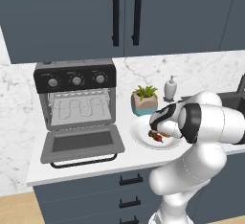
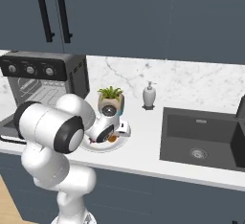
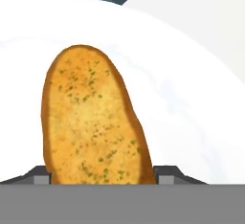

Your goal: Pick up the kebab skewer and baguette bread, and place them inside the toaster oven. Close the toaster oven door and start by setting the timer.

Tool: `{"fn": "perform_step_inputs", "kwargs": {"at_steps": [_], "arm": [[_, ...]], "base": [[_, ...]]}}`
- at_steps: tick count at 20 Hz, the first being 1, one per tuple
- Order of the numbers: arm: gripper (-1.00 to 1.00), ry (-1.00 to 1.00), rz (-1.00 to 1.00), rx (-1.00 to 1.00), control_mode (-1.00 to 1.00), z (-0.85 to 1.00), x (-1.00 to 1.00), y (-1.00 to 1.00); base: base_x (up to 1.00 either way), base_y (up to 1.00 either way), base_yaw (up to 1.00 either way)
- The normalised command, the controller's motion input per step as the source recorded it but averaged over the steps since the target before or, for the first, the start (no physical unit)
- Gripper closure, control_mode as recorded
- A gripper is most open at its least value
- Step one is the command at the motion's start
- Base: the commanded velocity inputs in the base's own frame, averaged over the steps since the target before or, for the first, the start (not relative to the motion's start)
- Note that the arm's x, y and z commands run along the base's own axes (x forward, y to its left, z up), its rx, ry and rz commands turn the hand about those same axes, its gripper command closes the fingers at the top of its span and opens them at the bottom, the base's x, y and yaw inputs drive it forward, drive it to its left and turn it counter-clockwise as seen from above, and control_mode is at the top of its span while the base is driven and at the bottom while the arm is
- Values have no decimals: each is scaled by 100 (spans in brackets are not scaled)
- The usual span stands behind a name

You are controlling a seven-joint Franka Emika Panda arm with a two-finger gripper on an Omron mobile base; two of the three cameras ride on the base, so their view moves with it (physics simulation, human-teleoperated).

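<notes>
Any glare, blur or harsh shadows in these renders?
Left base view: flat even light, no glare on the toaster oven door. Right base view: soft shading in the sink. Hand view: baguette bread sharp, plate nearly washed out.

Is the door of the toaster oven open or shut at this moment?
Open. The door lies folded down flat on the counter in front of the oven, and the wire rack inside is exposed.

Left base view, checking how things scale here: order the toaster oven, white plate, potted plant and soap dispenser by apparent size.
1. toaster oven
2. white plate, partly hidden by the arm
3. potted plant
4. soap dispenser, farther back, so possibly understated
</notes>
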Motion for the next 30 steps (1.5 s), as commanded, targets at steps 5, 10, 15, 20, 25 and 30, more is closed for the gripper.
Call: {"fn": "perform_step_inputs", "kwargs": {"at_steps": [5, 10, 15, 20, 25, 30], "arm": [[100, -4, -5, -1, -100, -8, -11, 2], [100, 0, -17, 0, -100, 76, -54, 2], [100, 7, -20, 0, -100, 100, -53, 32], [100, 19, -17, 0, -100, 100, -33, 24], [100, 15, -11, 0, -100, 99, -34, 55], [100, 5, -2, 0, -100, 70, -30, 90]], "base": [[0, 0, 0], [0, 0, 0], [0, 0, 0], [0, 0, 0], [0, 0, 0], [0, 0, 0]]}}
